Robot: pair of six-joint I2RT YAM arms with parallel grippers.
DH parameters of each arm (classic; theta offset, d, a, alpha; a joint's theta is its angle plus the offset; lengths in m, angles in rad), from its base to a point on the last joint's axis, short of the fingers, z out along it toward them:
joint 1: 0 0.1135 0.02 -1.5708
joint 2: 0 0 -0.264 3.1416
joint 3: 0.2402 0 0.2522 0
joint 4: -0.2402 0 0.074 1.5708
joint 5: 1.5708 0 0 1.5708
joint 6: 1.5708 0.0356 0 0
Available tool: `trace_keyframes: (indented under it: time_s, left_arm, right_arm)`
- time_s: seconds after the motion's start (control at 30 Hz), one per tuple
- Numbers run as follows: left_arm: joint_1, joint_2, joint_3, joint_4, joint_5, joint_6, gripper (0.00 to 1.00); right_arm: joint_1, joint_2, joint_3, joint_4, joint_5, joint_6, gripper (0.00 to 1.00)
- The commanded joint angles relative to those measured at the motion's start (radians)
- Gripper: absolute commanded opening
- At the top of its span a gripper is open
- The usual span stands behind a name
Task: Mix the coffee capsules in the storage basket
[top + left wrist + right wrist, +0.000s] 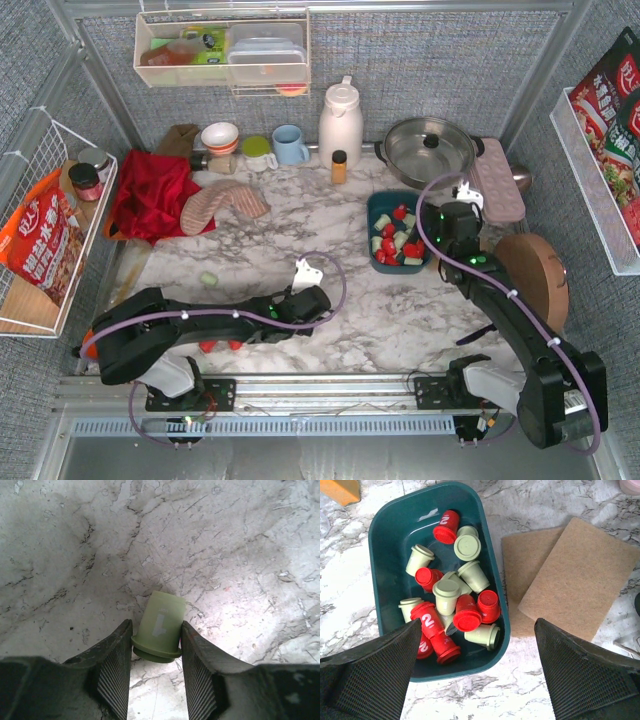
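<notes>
Marble-veined table [380, 310], grey woven walls [420, 70]; storage basket [405, 525] holds coffee capsules [467, 547].

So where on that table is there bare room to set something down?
The widest bare marble lies between the red cloth, the storage basket and the left gripper, apart from one stray green capsule. The back row, from bowl to pot, is crowded.

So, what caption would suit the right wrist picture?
Open right fingers above the teal storage basket of mixed red and green coffee capsules, tan pads beside it.
</notes>
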Motion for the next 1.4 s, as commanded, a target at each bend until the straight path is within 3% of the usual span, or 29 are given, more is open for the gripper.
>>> trace_keyframes:
  time_s: [0.0,0.13,0.3,0.43,0.57,0.67,0.93,1.13,1.37]
  left_arm:
    - [-0.001,-0.034,-0.001,0.012,0.024,0.018,0.42]
    - [0.0,-0.107,-0.029,0.085,0.004,0.066,0.4]
    - [0.0,-0.24,-0.093,0.235,-0.104,0.172,0.39]
    - [0.001,-0.352,-0.196,0.502,-0.165,0.35,0.39]
    - [0.002,-0.406,-0.315,0.922,-0.207,0.546,0.39]
    - [0.003,-0.368,-0.374,1.183,-0.2,0.681,0.39]
    - [0.004,-0.164,-0.314,1.425,-0.056,0.809,0.39]
    - [0.004,-0.019,-0.371,1.795,0.039,0.882,0.39]
    - [0.001,0.031,-0.334,1.798,0.112,0.862,0.4]
  right_arm:
    - [0.001,0.002,0.016,-0.001,-0.024,0.002,0.99]
    - [0.001,0.009,0.025,-0.003,-0.075,-0.006,0.98]
    - [0.004,0.034,0.05,-0.005,-0.224,-0.021,0.89]
    - [0.018,0.023,0.06,0.0,-0.322,-0.026,0.85]
    - [0.052,-0.015,0.054,0.015,-0.422,-0.031,0.82]
    - [0.101,-0.052,0.046,0.029,-0.472,-0.039,0.81]
    - [0.279,-0.123,0.045,0.063,-0.529,-0.118,0.8]
    - [0.333,-0.151,0.02,0.122,-0.577,-0.113,0.79]
    - [0.386,-0.126,0.014,0.175,-0.61,-0.075,0.76]
